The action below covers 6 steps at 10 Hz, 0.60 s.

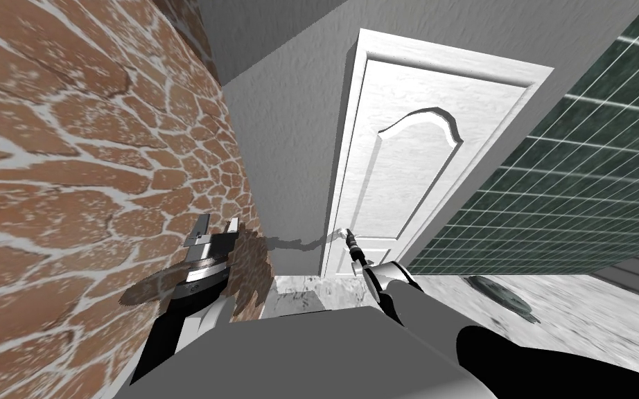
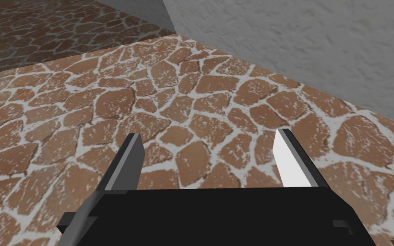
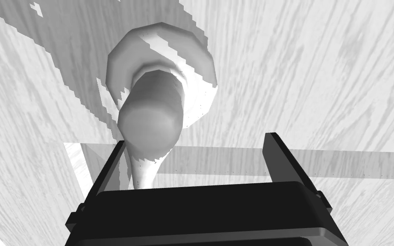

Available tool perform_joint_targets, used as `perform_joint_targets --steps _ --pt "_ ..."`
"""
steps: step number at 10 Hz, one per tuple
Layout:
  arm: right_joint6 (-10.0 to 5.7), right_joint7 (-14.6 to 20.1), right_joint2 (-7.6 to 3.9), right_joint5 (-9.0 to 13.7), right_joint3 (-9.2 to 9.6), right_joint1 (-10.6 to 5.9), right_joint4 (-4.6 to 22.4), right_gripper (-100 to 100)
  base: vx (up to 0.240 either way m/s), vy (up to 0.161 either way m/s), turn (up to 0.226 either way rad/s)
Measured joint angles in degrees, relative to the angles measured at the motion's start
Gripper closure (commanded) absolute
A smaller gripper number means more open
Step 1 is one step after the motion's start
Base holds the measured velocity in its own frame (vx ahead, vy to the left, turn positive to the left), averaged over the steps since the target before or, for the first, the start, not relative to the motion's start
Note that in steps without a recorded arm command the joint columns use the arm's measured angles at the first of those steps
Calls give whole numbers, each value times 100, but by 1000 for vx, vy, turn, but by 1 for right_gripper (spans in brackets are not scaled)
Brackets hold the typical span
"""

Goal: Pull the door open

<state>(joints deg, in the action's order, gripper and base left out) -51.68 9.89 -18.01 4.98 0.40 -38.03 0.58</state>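
A white panelled door (image 1: 408,159) stands in a white frame ahead of me. Its pale grey handle (image 3: 150,124) juts out from a round plate (image 3: 192,64) on the door's face. My right gripper (image 3: 194,158) is open right at the handle. The handle's end sits between the fingers, close against one finger (image 3: 108,168) and well apart from the other. In the head view the right arm reaches forward, with its gripper (image 1: 349,239) at the door's edge. My left gripper (image 2: 209,158) is open and holds nothing, raised beside the brick wall (image 1: 68,173).
A brown stone-patterned wall runs close along my left, and a grey wall (image 1: 283,138) sits between it and the door. A dark green tiled wall (image 1: 574,187) lies to the right. A dark round object (image 1: 502,294) lies on the pale floor.
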Motion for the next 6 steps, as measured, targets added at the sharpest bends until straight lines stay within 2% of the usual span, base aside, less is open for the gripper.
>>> perform_joint_targets --steps 1,2,3,4,5,6 --pt "182 -6 -36 -4 4 233 -288 -100 0 0 0" --pt "542 -26 -44 0 -1 574 -839 -100 -7 3 -7" --pt "582 -5 -49 -6 7 399 -480 -100 16 0 50" --pt "608 3 -56 3 -5 332 -345 -100 57 -2 50" --pt "691 -4 -70 17 -22 326 -367 -100 28 -2 9" --pt "710 -5 -72 18 -24 325 -371 100 -7 0 -7"
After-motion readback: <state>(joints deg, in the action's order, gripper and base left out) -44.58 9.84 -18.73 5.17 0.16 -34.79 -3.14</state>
